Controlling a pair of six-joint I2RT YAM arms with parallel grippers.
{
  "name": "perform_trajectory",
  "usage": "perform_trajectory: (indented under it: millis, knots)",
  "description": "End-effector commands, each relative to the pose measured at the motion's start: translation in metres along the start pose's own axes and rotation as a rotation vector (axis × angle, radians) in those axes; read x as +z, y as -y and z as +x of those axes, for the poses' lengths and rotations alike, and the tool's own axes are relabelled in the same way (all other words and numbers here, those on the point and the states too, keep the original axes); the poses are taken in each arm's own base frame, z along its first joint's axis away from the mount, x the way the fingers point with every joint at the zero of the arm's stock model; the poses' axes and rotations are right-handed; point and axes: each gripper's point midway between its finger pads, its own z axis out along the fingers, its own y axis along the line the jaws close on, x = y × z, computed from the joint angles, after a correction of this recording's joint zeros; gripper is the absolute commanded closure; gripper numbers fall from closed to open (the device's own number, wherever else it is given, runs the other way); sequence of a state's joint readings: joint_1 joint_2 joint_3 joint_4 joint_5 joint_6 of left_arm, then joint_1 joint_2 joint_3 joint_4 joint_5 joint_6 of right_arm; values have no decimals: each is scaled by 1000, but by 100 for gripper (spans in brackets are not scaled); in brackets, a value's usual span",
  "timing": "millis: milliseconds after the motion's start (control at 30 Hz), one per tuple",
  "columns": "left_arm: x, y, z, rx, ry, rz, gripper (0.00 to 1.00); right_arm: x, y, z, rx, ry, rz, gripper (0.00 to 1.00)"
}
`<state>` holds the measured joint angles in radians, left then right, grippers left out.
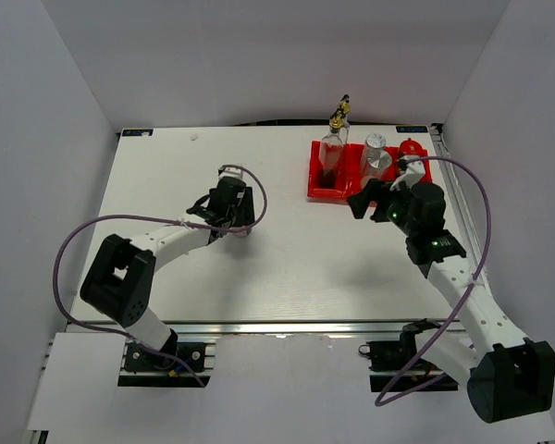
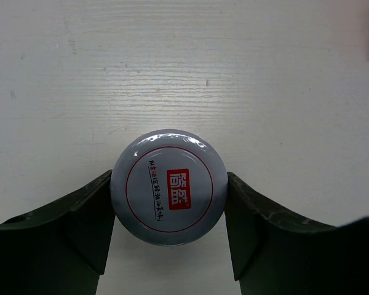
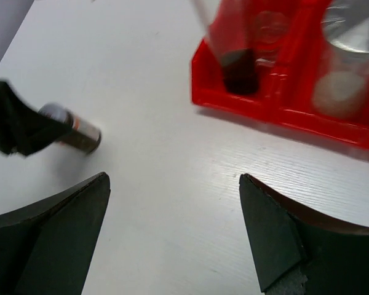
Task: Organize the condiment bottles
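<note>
Left claw point(image 2: 169, 184) clamps one jar point(image 2: 169, 196); one red tray point(image 1: 327, 192).

a round silver-lidded jar point(image 2: 169, 187), its lid printed with a red ring and a red label, sits low in the centre of the left wrist view, clamped on both sides by the left gripper point(image 2: 169, 212). in the upper right of the top view, two tall clear glass bottles with gold pourers stand upright. one point(image 1: 331, 157), dark at its bottom, is in the left compartment of a red tray point(image 1: 320, 191). the pourer of the other point(image 1: 344, 102) shows just above it. one silver-capped clear jar is in the middle compartment, and a red-lidded jar point(image 1: 410, 148) stands at the right.
</note>
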<state>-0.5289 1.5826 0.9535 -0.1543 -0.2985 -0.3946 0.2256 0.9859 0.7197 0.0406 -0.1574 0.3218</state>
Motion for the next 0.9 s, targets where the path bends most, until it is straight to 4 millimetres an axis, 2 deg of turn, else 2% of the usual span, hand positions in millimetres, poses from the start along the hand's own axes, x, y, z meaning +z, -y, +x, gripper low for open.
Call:
perform_trajectory:
  millis: [0, 33, 67, 167, 233, 267, 333, 367, 400, 433, 533, 567, 600, 667, 700, 733, 867]
  knots:
    - [-4, 10, -27, -4, 56, 35, 54, -5, -28, 18, -119, -49, -131, 11]
    - [-3, 10, -25, 1, 45, 30, 63, -5, -32, 23, -135, -61, -155, 11]
    - [-2, 10, -24, 5, 37, 30, 77, -6, -38, 28, -171, -73, -200, 11]
    - [-8, 16, -30, 9, 34, 59, 100, -6, -48, 46, -213, -111, -286, 11]
    - [-15, 23, -38, 3, 48, 97, 100, -4, -55, 60, -239, -137, -345, 10]
    - [-19, 28, -41, 5, 53, 127, 100, -7, -69, 70, -268, -158, -418, 11]
    - [-37, 47, -47, 10, 67, 248, 100, -5, -79, 85, -352, -190, -485, 11]
    - [-45, 53, -50, 12, 75, 289, 100, -8, -92, 95, -397, -206, -543, 11]
    - [-60, 65, -54, 21, 88, 357, 100, -7, -96, 98, -448, -204, -565, 11]
    - [-66, 70, -55, 26, 98, 377, 100, -4, -100, 104, -468, -211, -583, 11]
    - [-97, 100, -49, 70, 95, 514, 100, 3, -117, 113, -513, -218, -643, 11]
    - [-103, 107, -47, 82, 95, 541, 100, 7, -123, 108, -527, -200, -647, 11]
    - [-113, 120, -40, 105, 90, 581, 100, 10, -129, 111, -536, -207, -653, 11]
    - [-125, 133, -37, 127, 101, 617, 100, 20, -131, 124, -560, -253, -647, 11]
    - [-135, 145, -30, 150, 95, 649, 100, 26, -133, 120, -566, -245, -632, 12]
    - [-138, 149, -27, 161, 92, 661, 100, 32, -131, 126, -567, -261, -615, 11]
    - [-150, 159, -23, 163, 94, 697, 100, 45, -133, 125, -581, -233, -575, 11]
